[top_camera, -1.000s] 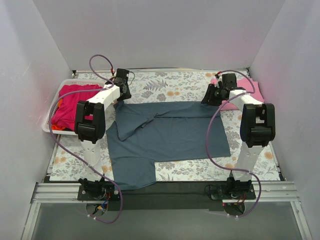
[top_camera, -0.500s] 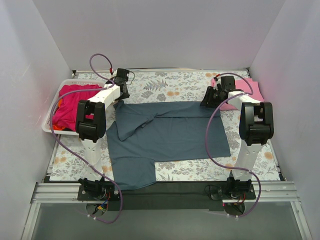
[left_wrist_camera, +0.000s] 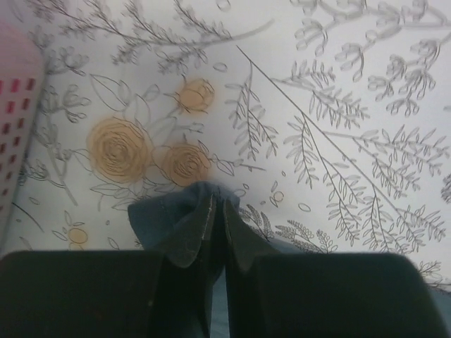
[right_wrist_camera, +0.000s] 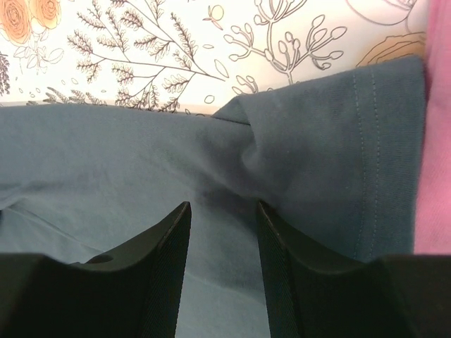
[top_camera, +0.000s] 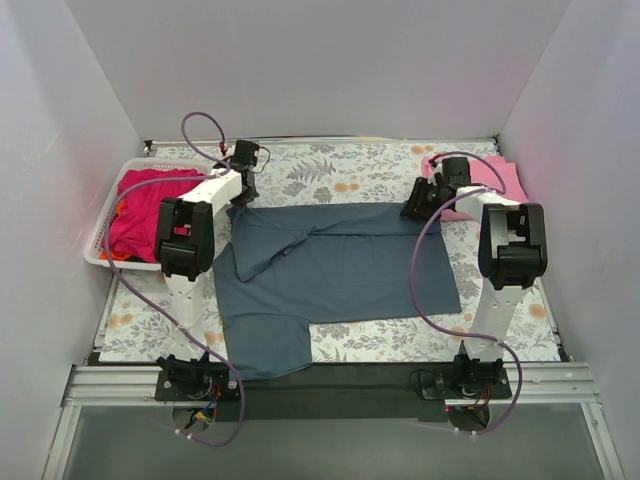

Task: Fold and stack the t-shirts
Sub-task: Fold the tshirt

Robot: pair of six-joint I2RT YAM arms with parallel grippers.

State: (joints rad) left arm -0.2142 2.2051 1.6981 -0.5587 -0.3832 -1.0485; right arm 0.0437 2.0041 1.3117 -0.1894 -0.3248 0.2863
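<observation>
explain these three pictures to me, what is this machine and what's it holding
A left arm and a right arm are bolted at the near edge of a floral table. One picture looks down from above; the other two come from wrist cameras. On it lies a blue shirt, spread out. A pink shirt sits far right; a basket at the left holds magenta shirts. The left gripper is shut on the blue shirt's far left corner. The right gripper is open over its far right corner.
</observation>
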